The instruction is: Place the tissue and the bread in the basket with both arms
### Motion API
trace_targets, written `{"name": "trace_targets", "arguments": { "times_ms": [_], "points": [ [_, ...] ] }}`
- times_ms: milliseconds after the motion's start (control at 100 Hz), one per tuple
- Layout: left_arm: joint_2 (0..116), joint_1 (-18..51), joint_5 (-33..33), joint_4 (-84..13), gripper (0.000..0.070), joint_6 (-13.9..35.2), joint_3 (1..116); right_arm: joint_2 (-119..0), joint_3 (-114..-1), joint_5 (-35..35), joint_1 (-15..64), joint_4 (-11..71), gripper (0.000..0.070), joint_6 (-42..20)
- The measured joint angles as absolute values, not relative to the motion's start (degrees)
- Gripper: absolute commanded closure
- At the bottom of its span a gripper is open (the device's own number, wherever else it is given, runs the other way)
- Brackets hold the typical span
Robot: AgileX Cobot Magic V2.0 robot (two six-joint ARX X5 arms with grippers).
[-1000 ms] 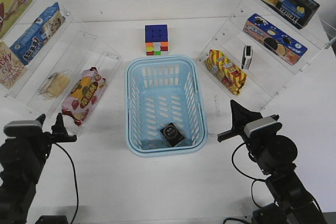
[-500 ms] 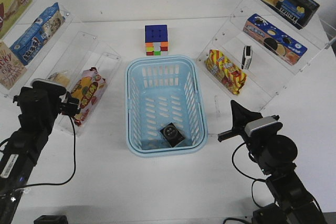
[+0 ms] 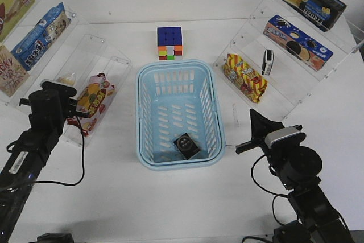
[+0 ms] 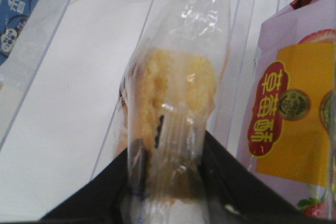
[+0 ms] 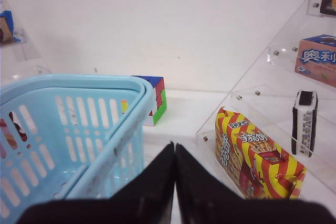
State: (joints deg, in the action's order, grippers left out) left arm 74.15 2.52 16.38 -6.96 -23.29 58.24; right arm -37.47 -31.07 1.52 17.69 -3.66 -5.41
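The bread (image 3: 66, 78), a tan-yellow piece in clear wrap, stands on edge in the clear left shelf. My left gripper (image 3: 63, 86) is shut on the bread (image 4: 173, 98); in the left wrist view my left gripper (image 4: 165, 153) has its black fingers (image 4: 110, 187) pressed against both sides of the wrap. The tissue (image 3: 186, 145), a small black pack, lies in the near end of the light-blue basket (image 3: 139, 106). My right gripper (image 3: 253, 114) is shut and empty, just right of the basket's near right corner; in the right wrist view my right gripper (image 5: 175, 148) sits beside the basket rim (image 5: 105, 85).
A red-and-yellow strawberry packet (image 3: 91, 102) lies right beside the bread. Snack boxes fill both acrylic shelves (image 3: 102, 46). A red-and-yellow striped packet (image 3: 244, 77) and a small black-and-white pack (image 3: 267, 61) stand on the right shelf. A colour cube (image 3: 169, 43) sits behind the basket.
My left arm has swung up and forward from the table's near left edge to the left shelf and closed on the bread, which now stands on edge. The right arm has not moved.
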Motion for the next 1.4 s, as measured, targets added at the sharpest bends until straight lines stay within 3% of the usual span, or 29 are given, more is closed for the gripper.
{"name": "trace_targets", "arguments": {
  "times_ms": [160, 270, 440, 580, 630, 760, 810, 950, 1010, 1080, 1170, 1400],
  "points": [
    [69.06, 4.25, 10.98, -7.77, 0.07, -18.37, 61.8, -37.47, -31.07, 1.5, 17.69, -3.66, 0.0699, -5.41],
    [64.05, 7.14, 0.49, -6.59, 0.07, -13.43, 65.04, -37.47, -31.07, 1.5, 17.69, -3.66, 0.0699, -5.41],
    [61.93, 13.67, -19.27, -4.58, 0.07, -1.58, 66.26, -37.47, -31.07, 1.5, 17.69, -3.66, 0.0699, -5.41],
    [65.54, 21.28, -23.97, -5.82, 0.0684, 3.4, 65.67, -37.47, -31.07, 1.5, 17.69, -3.64, 0.0699, -5.41],
    [66.94, 24.08, -23.97, -6.24, 0.0597, 4.1, 65.56, -37.47, -31.07, 1.5, 17.69, -3.66, 0.0699, -5.41],
    [70.08, 29.58, -24.32, -6.22, 0.0214, 4.73, 65.56, -37.47, -31.07, 1.5, 17.69, -3.64, 0.0699, -5.41],
    [70.98, 30.68, -24.38, -6.55, 0.0178, 4.93, 65.56, -37.47, -31.07, 1.5, 17.69, -3.64, 0.0699, -5.41],
    [71.42, 31.07, -24.32, -7.33, 0.0181, 5.06, 65.56, -37.47, -31.07, 1.5, 17.69, -3.64, 0.0699, -5.41],
    [70.61, 30.65, -24.12, -7.46, 0.0212, 5.04, 65.56, -37.47, -31.07, 1.5, 17.69, -3.64, 0.0699, -5.41],
    [68.55, 29.43, -22.46, -8.03, 0.0359, 5.02, 65.56, -37.47, -31.07, 1.5, 17.69, -3.64, 0.0699, -5.41],
    [64.45, 26.94, -17.15, -9.74, 0.07, 4.89, 65.56, -37.47, -31.07, 1.48, 17.67, -3.66, 0.0699, -5.41],
    [54.96, 22.83, 3.01, -23.53, 0.0699, 4.01, 65.49, -37.47, -31.07, 1.5, 17.69, -3.66, 0.0699, -5.41]
  ]
}}
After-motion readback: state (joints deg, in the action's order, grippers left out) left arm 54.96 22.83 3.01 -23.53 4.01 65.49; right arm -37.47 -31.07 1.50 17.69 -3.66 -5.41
